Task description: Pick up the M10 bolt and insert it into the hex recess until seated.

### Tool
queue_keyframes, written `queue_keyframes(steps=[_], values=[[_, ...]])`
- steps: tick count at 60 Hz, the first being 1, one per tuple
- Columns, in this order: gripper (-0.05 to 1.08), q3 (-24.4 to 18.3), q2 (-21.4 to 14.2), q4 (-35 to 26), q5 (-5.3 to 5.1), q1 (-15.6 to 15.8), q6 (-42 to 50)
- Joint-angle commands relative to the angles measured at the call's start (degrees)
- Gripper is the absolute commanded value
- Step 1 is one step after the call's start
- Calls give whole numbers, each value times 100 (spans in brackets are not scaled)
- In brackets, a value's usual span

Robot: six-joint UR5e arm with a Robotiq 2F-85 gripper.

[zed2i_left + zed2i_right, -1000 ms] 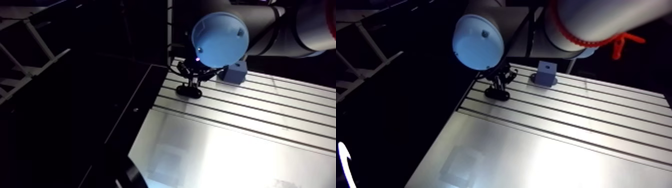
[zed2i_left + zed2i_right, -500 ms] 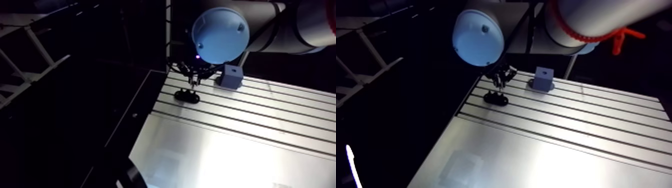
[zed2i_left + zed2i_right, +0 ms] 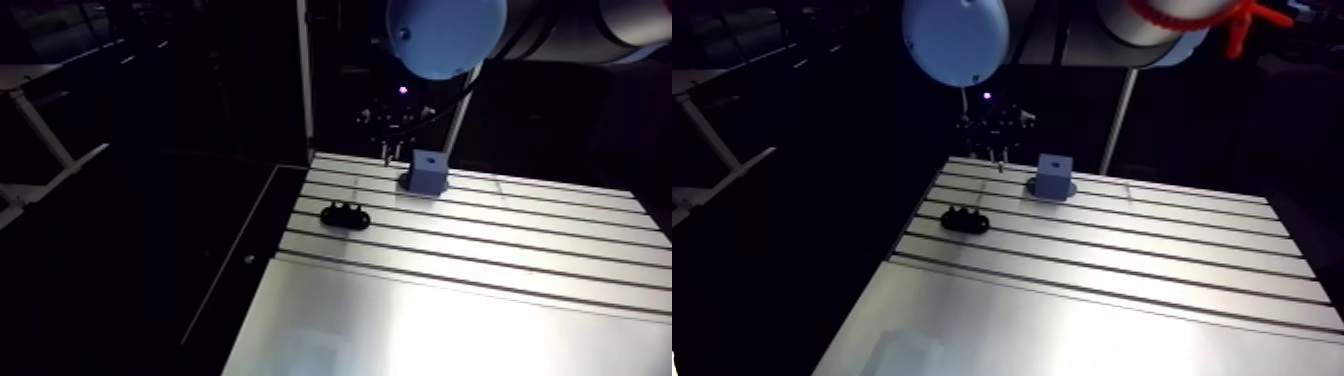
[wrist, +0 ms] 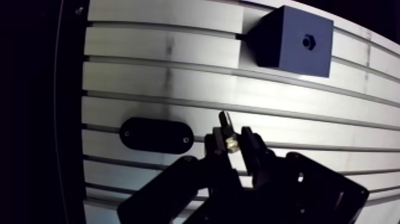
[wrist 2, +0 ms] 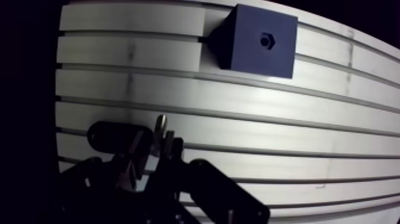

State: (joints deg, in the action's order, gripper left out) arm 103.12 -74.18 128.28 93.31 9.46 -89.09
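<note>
You've lifted clear of black holder (image 4: 156,134): fingers (image 4: 253,149) pinched tight on bolt (image 4: 225,124). Pick done. Next: hex recess (image 4: 308,42) in block (image 3: 428,172), upper middle of arm view.

A dark room surrounds a brightly lit slotted aluminium table (image 3: 520,250). In the arm view, white glare washes over the table's near end, hiding its surface; a small violet light (image 3: 402,90) glows above its far edge. In the wrist view the gripper (image 4: 232,140) is a black silhouette, the bolt (image 4: 227,128) pinched in it glints faintly, the slots bow into curves, and the edges fall to black.
</note>
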Motion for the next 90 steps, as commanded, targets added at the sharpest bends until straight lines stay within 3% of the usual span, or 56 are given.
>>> queue_keyframes(steps=[1, 6, 10, 24, 32, 39, 47, 64, 90], values=[[88, -697, -144, -1142, -18, -249, -1248], [88, -880, -151, -1563, -69, -324, -1537], [89, -1169, -145, -2141, -165, -420, -1938], [91, -1801, -27, -2954, -118, -957, -2467], [90, -2089, 141, -3303, -52, -990, -2721], [91, -2213, 229, -3340, 18, -1016, -2824], [95, -2401, 456, -3375, 247, -1017, -2887], [100, -2537, 729, -3289, 288, -993, -2926], [108, -2748, 1205, -2964, 263, -850, -2908]])
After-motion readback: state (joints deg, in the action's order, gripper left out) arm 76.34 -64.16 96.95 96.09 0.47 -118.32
